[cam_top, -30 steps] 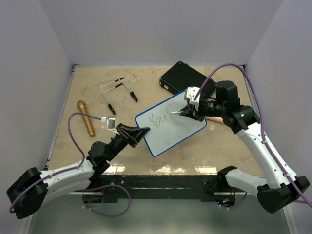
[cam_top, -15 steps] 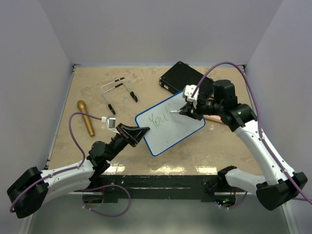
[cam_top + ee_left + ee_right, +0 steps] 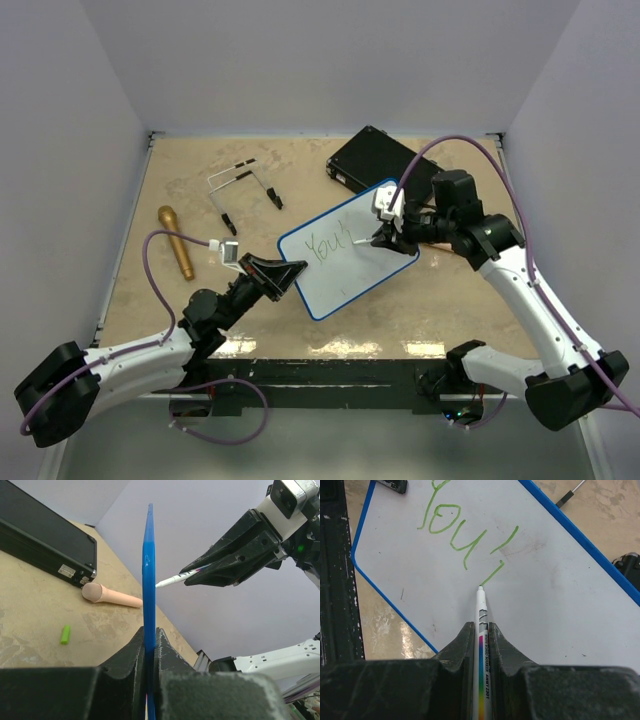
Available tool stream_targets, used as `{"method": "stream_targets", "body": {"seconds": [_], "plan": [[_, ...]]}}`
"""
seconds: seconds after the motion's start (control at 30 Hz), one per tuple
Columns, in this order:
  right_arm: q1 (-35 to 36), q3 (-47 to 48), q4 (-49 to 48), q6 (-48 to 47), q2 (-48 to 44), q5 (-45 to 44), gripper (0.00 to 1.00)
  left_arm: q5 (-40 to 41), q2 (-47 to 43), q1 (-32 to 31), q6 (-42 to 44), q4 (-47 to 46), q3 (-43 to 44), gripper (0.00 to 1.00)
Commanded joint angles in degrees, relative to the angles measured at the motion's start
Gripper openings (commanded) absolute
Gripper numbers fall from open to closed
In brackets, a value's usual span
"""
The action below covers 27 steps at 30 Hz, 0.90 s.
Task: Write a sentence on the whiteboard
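The whiteboard [image 3: 372, 272], white with a thin blue rim, is held tilted above the table. My left gripper [image 3: 284, 276] is shut on its near-left edge; the left wrist view shows that blue edge [image 3: 148, 570] clamped between my left gripper's [image 3: 148, 630] jaws. The sentence [image 3: 326, 246] reads "You'" in green [image 3: 451, 526], with a short new stroke beside it. My right gripper [image 3: 386, 238] is shut on a white marker [image 3: 481, 611], and the tip touches the whiteboard [image 3: 555, 610] at the end of that stroke. The marker [image 3: 172, 580] meets the board from the right.
A black case [image 3: 384, 164] lies behind the board at the back. A gold cylinder [image 3: 176, 242] and a thin metal frame [image 3: 243, 189] lie at the left. A pink cylinder [image 3: 112, 594] and a small green cap [image 3: 65, 634] lie on the table beyond the board.
My right gripper has moved the marker tip a little down the board, leaving a short green stroke after "You'". The left gripper and the board have stayed still.
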<state>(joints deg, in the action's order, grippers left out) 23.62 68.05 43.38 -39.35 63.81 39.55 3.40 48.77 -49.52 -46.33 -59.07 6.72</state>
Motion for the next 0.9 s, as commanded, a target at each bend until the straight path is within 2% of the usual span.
{"method": "stream_targets", "body": {"seconds": [0.0, 0.43, 0.7, 0.87], "plan": [[0.1, 1.8, 0.8, -1.4, 1.0, 0.1, 0.0, -0.2, -0.5, 0.0, -0.9, -12.1, 1.1, 0.0], [-0.6, 4.1, -8.5, 6.7, 1.0, -4.0, 0.0, -0.5, -0.3, 0.1, -1.0, -12.0, 0.9, 0.0], [-1.4, 5.3, -3.9, 3.3, -1.6, 1.1, 0.0, 0.3, -1.4, 0.0, -0.8, -11.0, 0.4, 0.0], [-1.3, 3.5, -2.7, 1.9, -1.9, 0.7, 0.0, 0.3, -1.4, 0.0, -0.8, -11.2, 0.4, 0.0]]}}
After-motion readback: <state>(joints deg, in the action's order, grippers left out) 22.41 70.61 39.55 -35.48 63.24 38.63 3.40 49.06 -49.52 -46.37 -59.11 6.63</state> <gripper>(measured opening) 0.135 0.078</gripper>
